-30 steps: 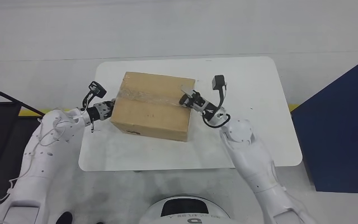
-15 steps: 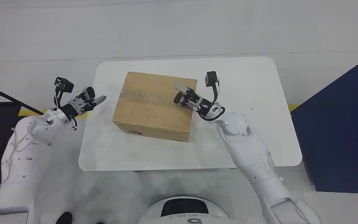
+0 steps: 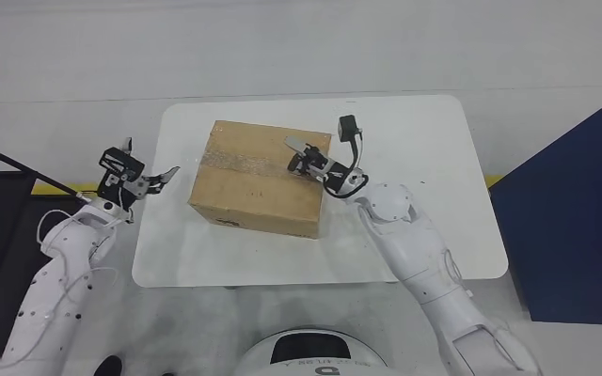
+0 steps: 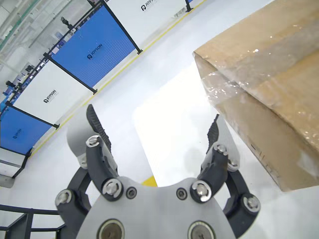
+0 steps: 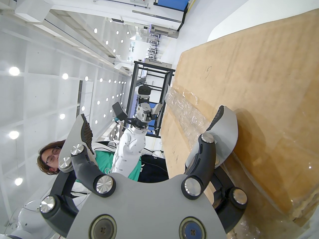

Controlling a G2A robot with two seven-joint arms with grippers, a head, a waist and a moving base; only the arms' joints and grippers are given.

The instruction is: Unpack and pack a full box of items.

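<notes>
Right gripper [image 3: 297,156] [image 5: 152,120]: fingers spread wide, holding nothing. One finger [image 5: 225,128] lies against the top of the box [image 3: 256,188] [image 5: 249,75] just beside the clear tape strip [image 3: 246,162] [image 5: 185,111], at the box's right end; the other stands in the air above the lid.

Left gripper [image 3: 158,179] [image 4: 152,115]: fingers also spread, empty, over the left edge of the table [image 3: 414,132] [image 4: 172,125], pointed past the box's [image 4: 269,80] left end and apart from it — bare tabletop between.

Box: cardboard, closed, taped along the top seam. It sits flat on the table's left-centre, slightly skewed to the table's edges.
</notes>
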